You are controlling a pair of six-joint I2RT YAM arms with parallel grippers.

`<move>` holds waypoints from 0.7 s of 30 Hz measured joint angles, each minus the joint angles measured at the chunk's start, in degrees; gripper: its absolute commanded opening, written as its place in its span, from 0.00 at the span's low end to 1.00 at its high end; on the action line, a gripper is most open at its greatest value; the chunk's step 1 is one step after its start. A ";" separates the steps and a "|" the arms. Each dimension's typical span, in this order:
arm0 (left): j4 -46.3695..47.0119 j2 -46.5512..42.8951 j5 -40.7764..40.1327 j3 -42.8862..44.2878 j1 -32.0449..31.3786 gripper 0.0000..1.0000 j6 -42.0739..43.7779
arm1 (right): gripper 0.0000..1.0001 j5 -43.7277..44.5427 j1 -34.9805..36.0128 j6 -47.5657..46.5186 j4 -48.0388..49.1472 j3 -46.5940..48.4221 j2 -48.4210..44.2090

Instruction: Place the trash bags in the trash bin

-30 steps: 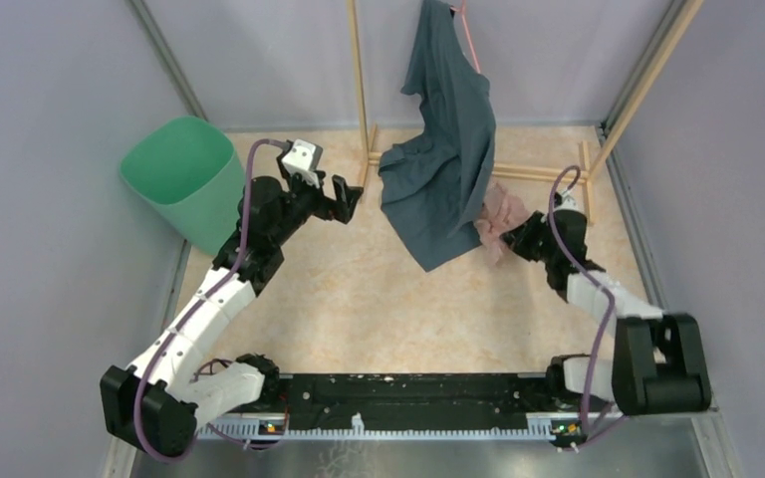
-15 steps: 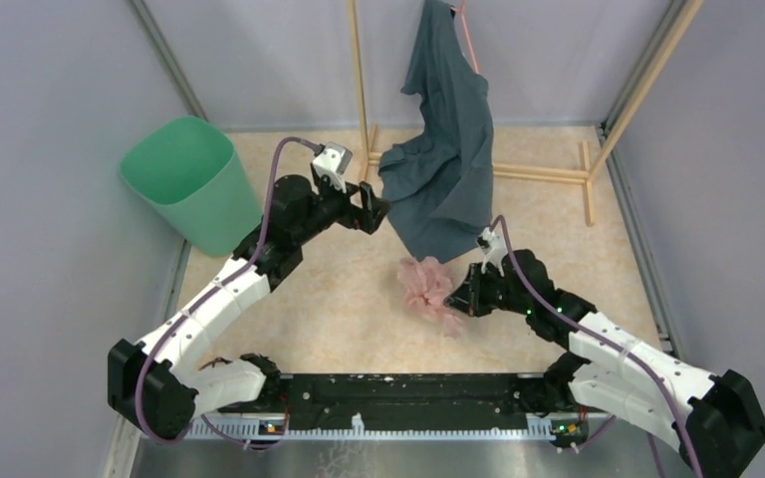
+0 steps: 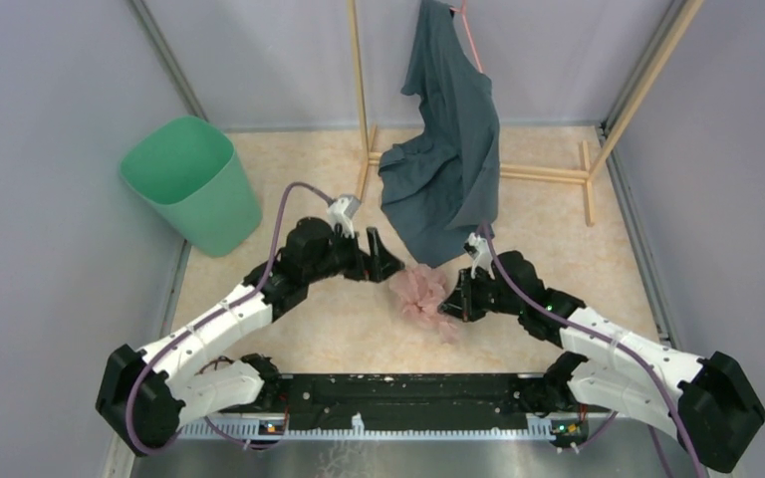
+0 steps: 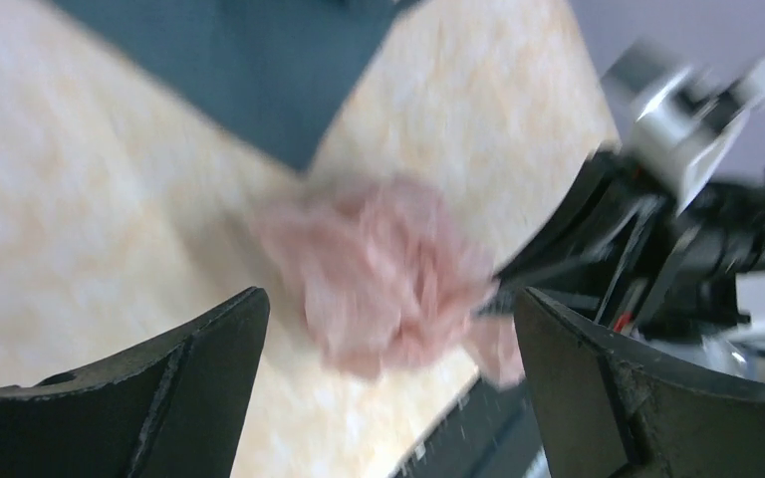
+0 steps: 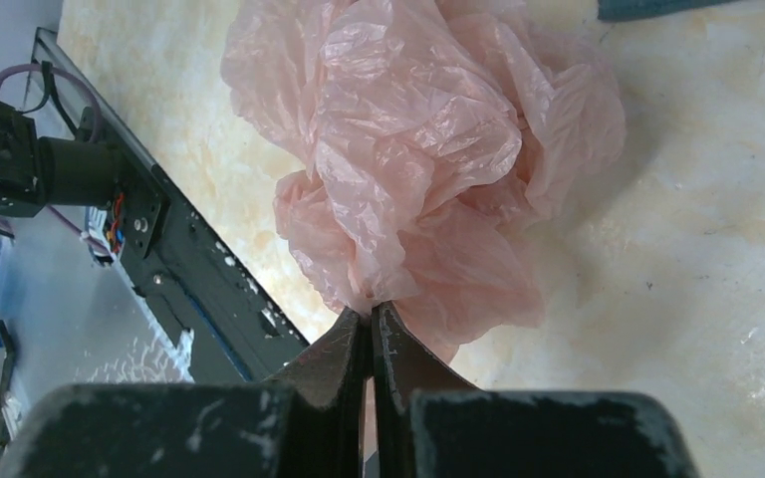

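The pale pink trash bag [image 3: 421, 291] is a crumpled bunch in the middle of the floor. My right gripper [image 3: 450, 302] is shut on its near edge; in the right wrist view the bag [image 5: 428, 149] bulges out from the closed fingertips [image 5: 371, 317]. My left gripper [image 3: 386, 267] is open and empty just left of the bag; its view is blurred and shows the bag [image 4: 388, 274] ahead between the two wide-apart fingers [image 4: 209, 368]. The mint-green trash bin [image 3: 191, 181] stands upright at the far left.
A dark teal-grey garment [image 3: 448, 149] hangs from a wooden rack [image 3: 359, 80] at the back, its lower edge just behind the bag. The black rail [image 3: 408, 388] runs along the near edge. Grey walls close in both sides.
My right gripper carried the pink bag from the right, beside the garment, to the middle of the floor. My left gripper swung from near the bin down and right, up to the bag.
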 measured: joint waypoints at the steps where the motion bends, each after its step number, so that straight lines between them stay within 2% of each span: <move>1: 1.09 -1.53 1.49 -3.78 0.09 0.98 -2.80 | 0.00 -0.04 -0.02 0.02 0.42 -0.09 -0.02; 4: 2.82 -3.52 4.44 -13.25 -0.87 0.97 -10.58 | 0.00 -1.01 -0.02 0.04 2.97 -0.92 -0.17; 6: 2.89 -2.16 4.59 -15.61 -2.36 0.88 -14.03 | 0.00 -1.68 -0.02 0.00 4.11 -1.51 -0.22; 13: 6.49 9.01 3.08 -12.48 -7.87 0.67 -19.98 | 0.00 -2.86 0.00 -1.05 5.22 -3.37 -1.68; 16: 7.21 11.13 0.98 -11.30 -8.90 0.49 -21.31 | 0.00 -3.76 0.00 -1.57 5.22 -3.41 -2.40; 21: 6.93 9.88 -2.80 -11.30 -9.16 0.19 -22.53 | 0.00 -3.80 0.00 -1.62 5.22 -3.74 -4.04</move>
